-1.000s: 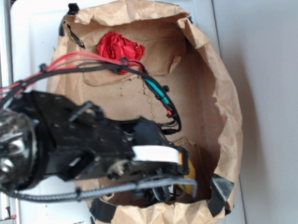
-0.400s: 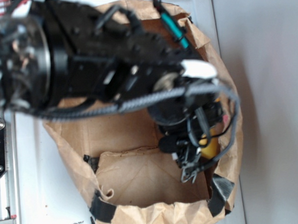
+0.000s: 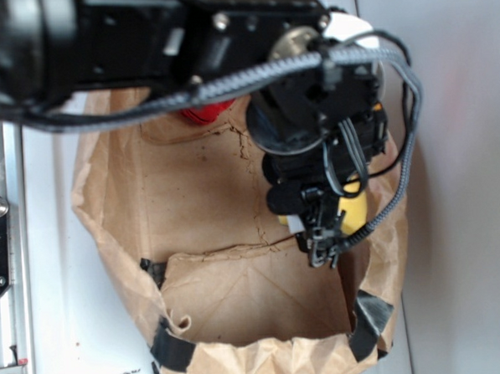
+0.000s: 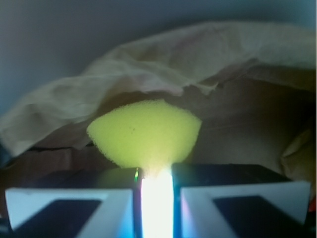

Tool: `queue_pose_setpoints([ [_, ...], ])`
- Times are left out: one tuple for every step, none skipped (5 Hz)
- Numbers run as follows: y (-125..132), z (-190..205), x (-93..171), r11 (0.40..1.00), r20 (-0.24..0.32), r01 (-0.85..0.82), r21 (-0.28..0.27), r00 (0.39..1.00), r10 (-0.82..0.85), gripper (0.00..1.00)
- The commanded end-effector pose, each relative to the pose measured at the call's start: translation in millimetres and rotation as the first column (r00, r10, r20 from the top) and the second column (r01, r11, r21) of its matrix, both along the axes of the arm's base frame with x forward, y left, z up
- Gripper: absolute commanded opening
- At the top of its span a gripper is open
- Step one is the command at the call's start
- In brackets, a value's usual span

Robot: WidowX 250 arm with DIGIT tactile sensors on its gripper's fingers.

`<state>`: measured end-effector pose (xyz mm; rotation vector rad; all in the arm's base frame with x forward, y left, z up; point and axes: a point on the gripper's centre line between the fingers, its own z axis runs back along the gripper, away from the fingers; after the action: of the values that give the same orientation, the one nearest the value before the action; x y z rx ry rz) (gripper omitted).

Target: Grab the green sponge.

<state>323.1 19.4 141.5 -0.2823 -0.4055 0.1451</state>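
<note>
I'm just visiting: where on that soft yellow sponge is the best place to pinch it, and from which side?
Best at its narrow end. In the wrist view the sponge fans out wide away from the gripper and tapers toward it, where the jaws stand nearly closed on it. Coming from above suits too, since the brown paper bag walls it in all round.

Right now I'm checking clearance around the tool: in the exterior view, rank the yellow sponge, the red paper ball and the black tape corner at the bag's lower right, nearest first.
1. Yellow sponge, in the tool.
2. Black tape corner, below the tool.
3. Red paper ball, far end, half hidden by the arm.
</note>
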Motion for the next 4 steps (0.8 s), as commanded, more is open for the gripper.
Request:
queue_pose_setpoints([
  [20, 44, -21, 0.99, 0.086, -0.031, 0.139, 0.996, 0.019, 0.0],
  [24, 49, -31, 0.984, 0.084, -0.021, 0.175, 0.996, 0.006, 0.0],
  [28, 51, -35, 0.982, 0.078, -0.007, 0.187, 0.997, -0.008, 0.0],
  [30, 55, -40, 0.979, 0.056, 0.015, 0.201, 0.998, -0.027, 0.0],
])
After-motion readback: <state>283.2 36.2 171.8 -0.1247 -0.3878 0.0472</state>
